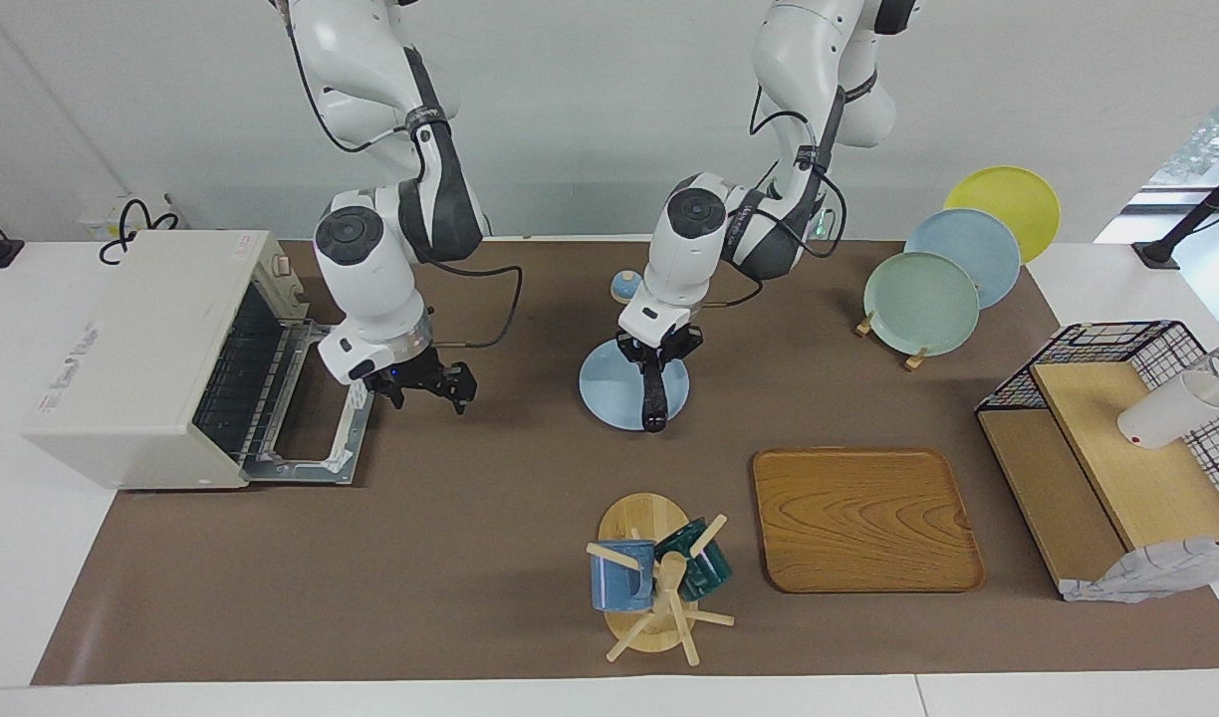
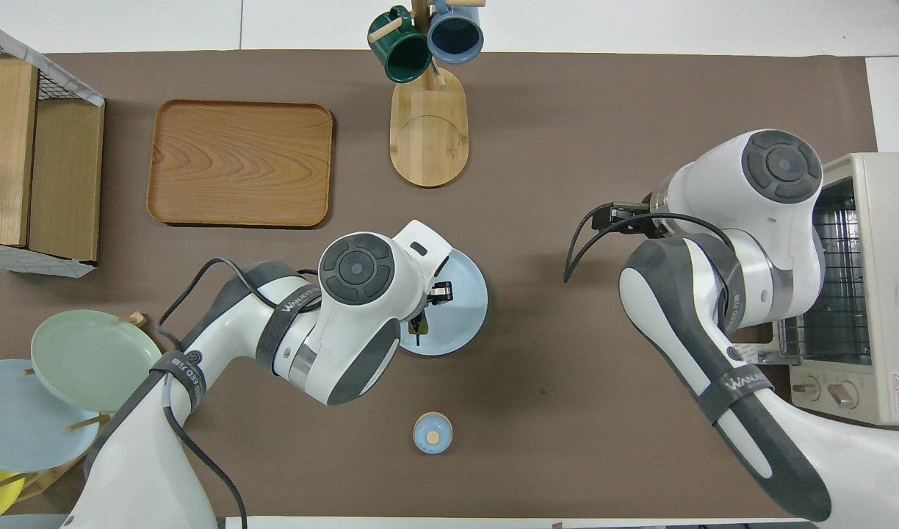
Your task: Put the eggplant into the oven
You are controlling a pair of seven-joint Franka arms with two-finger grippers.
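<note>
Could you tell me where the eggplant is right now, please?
The eggplant is at mid-table, held at one end by the left tool over the pale blue plate, lying low across it with its far tip near the plate's edge.

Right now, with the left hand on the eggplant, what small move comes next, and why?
Probably a release onto the plate. The left hand looks shut on the eggplant, which lies across the blue plate. The oven door is already down, with the right hand beside it, and the eggplant is already at the plate, so releasing it comes next.

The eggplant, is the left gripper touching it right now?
Touching: in the facing view the left gripper is closed around the eggplant over the blue plate.
</note>
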